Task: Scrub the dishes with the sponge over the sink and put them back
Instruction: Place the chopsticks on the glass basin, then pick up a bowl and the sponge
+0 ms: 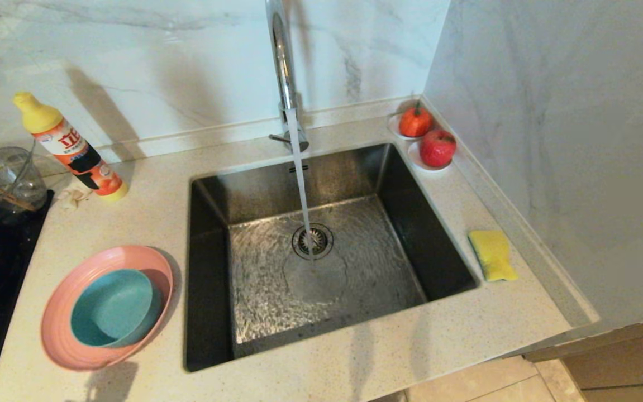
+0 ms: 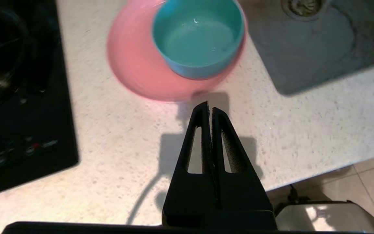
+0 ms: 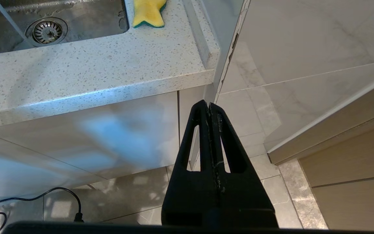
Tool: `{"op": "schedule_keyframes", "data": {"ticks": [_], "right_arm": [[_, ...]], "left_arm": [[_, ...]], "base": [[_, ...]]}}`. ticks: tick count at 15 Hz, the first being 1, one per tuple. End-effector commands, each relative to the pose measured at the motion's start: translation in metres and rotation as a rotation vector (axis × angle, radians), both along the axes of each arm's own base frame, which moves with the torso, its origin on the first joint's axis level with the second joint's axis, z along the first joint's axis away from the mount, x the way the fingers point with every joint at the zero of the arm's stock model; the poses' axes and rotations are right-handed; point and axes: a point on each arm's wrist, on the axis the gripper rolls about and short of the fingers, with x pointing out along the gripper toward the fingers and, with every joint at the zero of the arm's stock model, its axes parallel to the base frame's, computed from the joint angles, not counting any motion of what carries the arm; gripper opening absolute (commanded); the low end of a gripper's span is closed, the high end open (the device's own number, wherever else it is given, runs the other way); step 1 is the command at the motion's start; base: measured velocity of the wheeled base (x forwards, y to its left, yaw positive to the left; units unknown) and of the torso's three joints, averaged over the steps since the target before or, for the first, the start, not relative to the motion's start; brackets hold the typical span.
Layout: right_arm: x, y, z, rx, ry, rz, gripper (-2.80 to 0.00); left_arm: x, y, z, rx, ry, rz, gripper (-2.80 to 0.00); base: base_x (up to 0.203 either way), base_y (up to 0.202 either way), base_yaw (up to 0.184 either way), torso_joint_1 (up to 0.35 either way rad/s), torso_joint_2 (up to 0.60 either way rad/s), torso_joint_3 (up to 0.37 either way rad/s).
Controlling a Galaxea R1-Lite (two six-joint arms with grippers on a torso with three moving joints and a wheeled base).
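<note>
The left gripper [image 2: 210, 109], jaws clenched on nothing, is hanging above the table [image 2: 115, 136] just short of the pink plate [image 2: 135, 71] holding the teal bowl [image 2: 197, 35]; it should open wide before dropping onto a rim. The right gripper [image 3: 209, 105], likewise clenched and empty, is sitting low by the cabinet while the sponge [image 1: 492, 255] is lying right of the sink [image 1: 321, 262]. The orange bottle [image 1: 78, 152] is carrying a label too small to read.

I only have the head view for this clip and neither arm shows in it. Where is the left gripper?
Observer: The left gripper is shut and empty, over the counter on the near side of the pink plate.
Operator: And the right one?
Observer: The right gripper is shut too, below the counter edge in front of the cabinet.
Operator: Does the sponge have its scouring side?
Observer: Yes, the right wrist view shows a dark green layer under the sponge.
</note>
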Motion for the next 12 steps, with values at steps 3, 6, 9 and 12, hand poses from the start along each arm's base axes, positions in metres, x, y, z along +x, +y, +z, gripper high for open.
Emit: {"op": "schedule_keyframes", "data": {"ticks": [3,6,9,12], "right_arm": [[0.0,0.0,0.0,0.0,-0.001,0.0,-2.8],[0.0,0.0,0.0,0.0,-0.001,0.0,-2.8],[0.0,0.0,0.0,0.0,-0.001,0.0,-2.8],[0.0,0.0,0.0,0.0,-0.001,0.0,-2.8]], "left_arm": [[-0.026,0.001,-0.03,-0.017,-0.063,-0.017,-2.8],[-0.025,0.001,-0.036,-0.127,-0.021,-0.006,-2.8],[-0.025,0.001,-0.036,-0.131,-0.024,-0.003,-2.8],[-0.025,0.001,-0.036,-0.176,-0.029,0.007,-2.8]], "base": [[0.0,0.0,0.0,0.0,0.0,0.0],[0.0,0.0,0.0,0.0,0.0,0.0],[0.0,0.0,0.0,0.0,0.0,0.0],[0.0,0.0,0.0,0.0,0.0,0.0]]}}
